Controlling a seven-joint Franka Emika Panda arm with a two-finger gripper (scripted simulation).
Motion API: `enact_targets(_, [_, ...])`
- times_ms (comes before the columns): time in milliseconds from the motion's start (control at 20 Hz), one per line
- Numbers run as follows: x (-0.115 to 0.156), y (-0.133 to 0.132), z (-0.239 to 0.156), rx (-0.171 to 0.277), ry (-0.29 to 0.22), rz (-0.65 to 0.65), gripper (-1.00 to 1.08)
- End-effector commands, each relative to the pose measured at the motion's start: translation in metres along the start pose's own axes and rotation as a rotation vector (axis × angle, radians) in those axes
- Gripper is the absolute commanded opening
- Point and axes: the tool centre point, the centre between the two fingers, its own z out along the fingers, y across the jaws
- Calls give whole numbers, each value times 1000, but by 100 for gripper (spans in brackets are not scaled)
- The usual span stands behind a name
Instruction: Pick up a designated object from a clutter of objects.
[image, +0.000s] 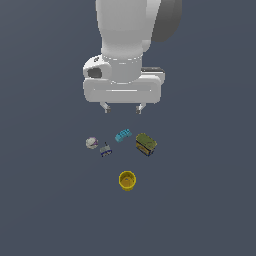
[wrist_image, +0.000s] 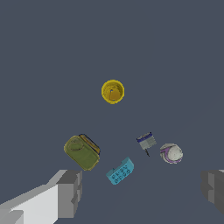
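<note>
The olive-green box (image: 146, 144) with dark blue and yellow sides lies on the grey floor at the exterior view's right of the group; it also shows in the wrist view (wrist_image: 82, 152). My gripper (image: 122, 108) hangs open and empty above and behind the clutter, clear of every item. Its fingers (wrist_image: 70, 192) stand wide apart in the wrist view. The cyan studded brick (image: 123, 135) lies just beside the box and shows in the wrist view (wrist_image: 120, 171) too.
A yellow round cup (image: 127, 180) stands nearest the exterior camera, also in the wrist view (wrist_image: 113, 91). A whitish round piece (image: 91, 143) and a tiny grey-blue piece (image: 105, 150) lie at the exterior view's left. They show in the wrist view as well: round piece (wrist_image: 171, 153), grey-blue piece (wrist_image: 146, 141).
</note>
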Motion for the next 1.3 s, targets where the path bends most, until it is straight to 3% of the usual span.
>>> enact_targets(0, [0,0,0,-1,0,-2,100])
enact_targets(600, [-2,-18,44,-11,-14,-157,100])
enact_targets(1250, [-33,-71,157,4,-50,-587,100])
